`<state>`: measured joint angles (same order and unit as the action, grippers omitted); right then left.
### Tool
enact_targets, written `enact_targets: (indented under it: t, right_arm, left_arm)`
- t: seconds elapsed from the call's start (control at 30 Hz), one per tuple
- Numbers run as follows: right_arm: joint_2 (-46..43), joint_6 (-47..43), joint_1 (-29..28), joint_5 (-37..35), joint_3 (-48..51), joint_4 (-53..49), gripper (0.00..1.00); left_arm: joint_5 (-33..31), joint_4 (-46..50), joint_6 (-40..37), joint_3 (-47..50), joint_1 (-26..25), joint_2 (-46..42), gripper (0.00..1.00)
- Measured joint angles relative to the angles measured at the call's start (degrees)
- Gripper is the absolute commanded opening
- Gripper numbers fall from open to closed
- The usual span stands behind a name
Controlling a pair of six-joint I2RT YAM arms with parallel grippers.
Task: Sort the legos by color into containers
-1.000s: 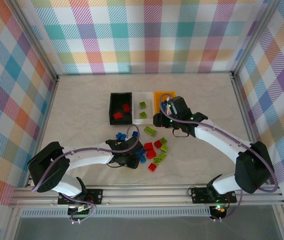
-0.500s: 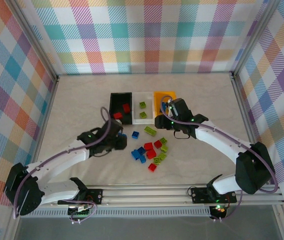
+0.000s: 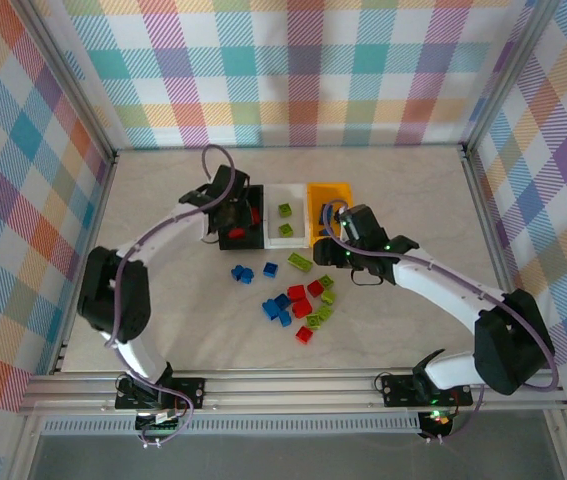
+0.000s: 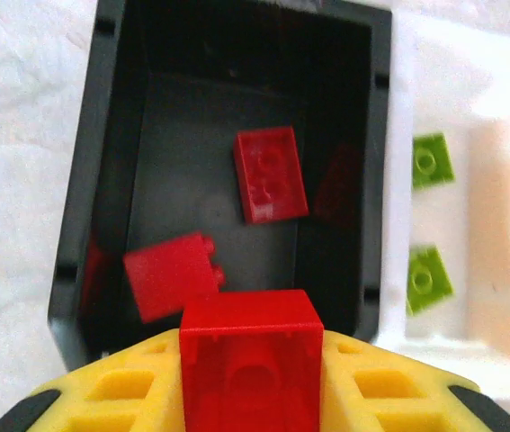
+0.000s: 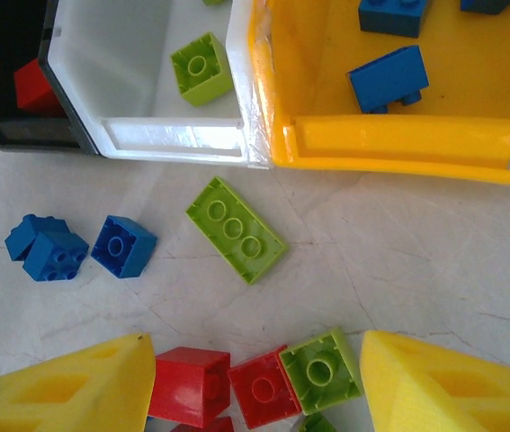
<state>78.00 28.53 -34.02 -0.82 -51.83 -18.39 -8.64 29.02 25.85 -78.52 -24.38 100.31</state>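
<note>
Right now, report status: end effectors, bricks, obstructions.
Left end effector shut on red brick over black bin. Right end effector open above loose bricks. Drop path clear.

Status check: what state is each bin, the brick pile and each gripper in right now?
left gripper: shut on a red brick, over the black bin
right gripper: open, empty, above the loose bricks
black bin: upright, two other red bricks inside
white bin: upright, two green bricks inside
orange-yellow bin: upright, blue bricks inside
loose bricks: unsorted outside the bins, red, blue and green mixed
</note>
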Motion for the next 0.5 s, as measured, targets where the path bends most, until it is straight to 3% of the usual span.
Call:
enact_targets:
  t: [0.1,0.23,0.33,0.5]
  right_arm:
    - [-0.87,0.17,0.00,0.02,0.50,-0.07,0.62]
    - [-1.16,0.20,0.00,0.52,0.50,-0.09,0.63]
    - [-1.40,0.20,0.00,1.16,0.52,-0.20,0.64]
    - [-1.70,0.13,0.00,2.71,0.87,-0.52,0.64]
  left_arm:
    - [-0.57,1.03,-0.09,-5.09,0.81,4.59,0.39]
    - [-0.92,1.62,-0.37,-8.26,1.16,7.93,0.64]
    - [-0.87,2.69,-0.22,-8.37,1.18,8.20,0.76]
    - [1.03,2.71,0.31,-8.17,1.16,7.08,0.85]
